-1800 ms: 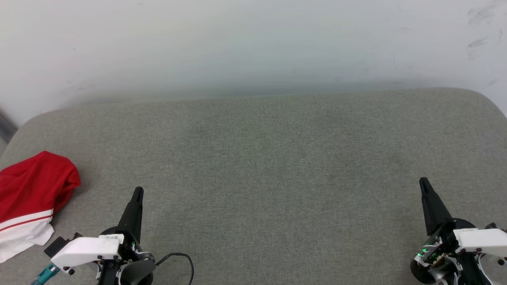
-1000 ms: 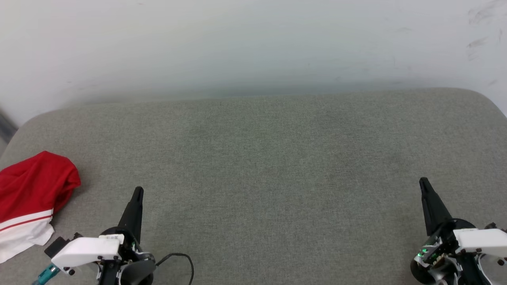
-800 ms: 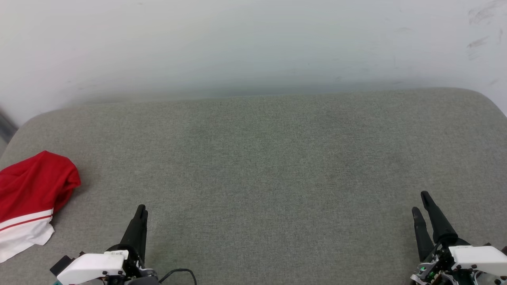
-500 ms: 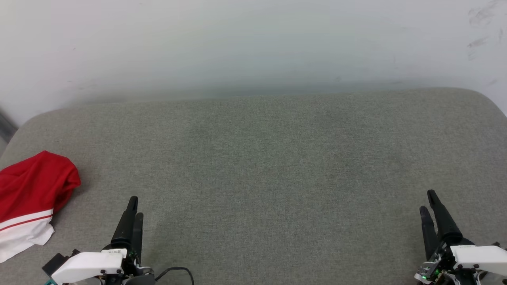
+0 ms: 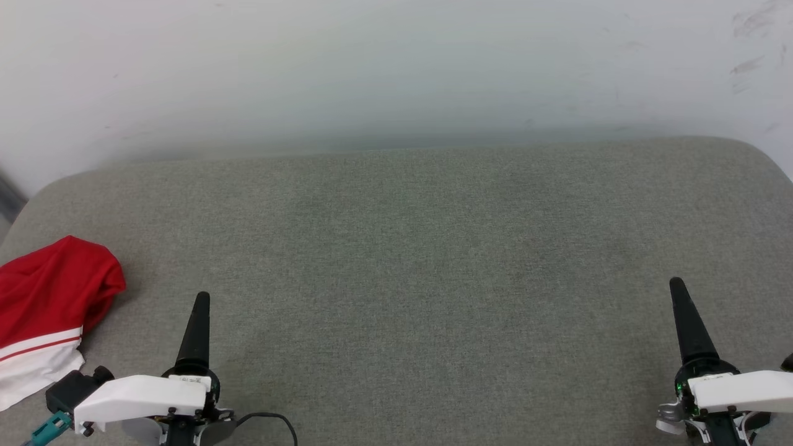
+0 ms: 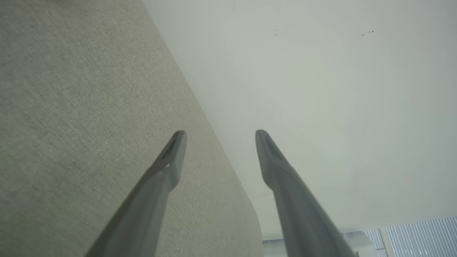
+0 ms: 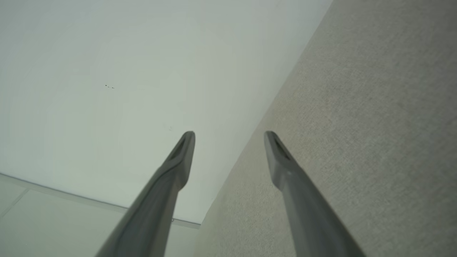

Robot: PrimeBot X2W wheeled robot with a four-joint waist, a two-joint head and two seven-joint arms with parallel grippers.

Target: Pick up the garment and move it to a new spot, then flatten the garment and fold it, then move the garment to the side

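The garment (image 5: 49, 303) is a crumpled heap of red cloth with a white, red-striped cuff, lying at the far left edge of the grey cushion (image 5: 409, 260). My left gripper (image 5: 201, 302) hovers at the lower left, a short way right of the garment and apart from it. In the left wrist view the left gripper (image 6: 217, 134) stands open with nothing between its fingers. My right gripper (image 5: 678, 288) is at the lower right, far from the garment. Its own wrist view shows the right gripper (image 7: 230, 135) open and empty too.
A pale wall (image 5: 396, 68) rises right behind the cushion's far edge. The cushion has rounded corners at the far left and far right. A black cable (image 5: 272, 421) loops beside the left wrist.
Both grippers went from shut to open. Each arm dipped toward the near edge, then came back up. The garment has not moved.
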